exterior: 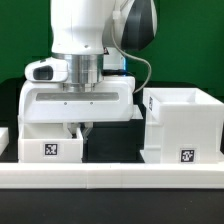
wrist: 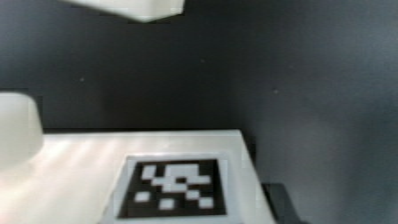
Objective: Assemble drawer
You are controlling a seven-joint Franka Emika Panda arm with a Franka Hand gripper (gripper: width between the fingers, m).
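Note:
A white drawer tray (exterior: 50, 143) with a square tag on its front stands at the exterior view's left, just behind the rail. My gripper (exterior: 80, 129) reaches down at that tray's inner end, its fingertips at the top edge. I cannot tell whether the fingers are closed on the wall. In the wrist view the tray's tagged white face (wrist: 178, 186) fills the near part, with one dark finger (wrist: 272, 203) showing beside it. A second white open-top drawer part (exterior: 181, 123), also tagged, stands apart at the exterior view's right.
A long white border rail (exterior: 110, 177) runs along the front of the black table. A small white piece (exterior: 3, 140) shows at the exterior view's left edge. In the wrist view, white pieces show at the far end (wrist: 134, 8) and side (wrist: 15, 135).

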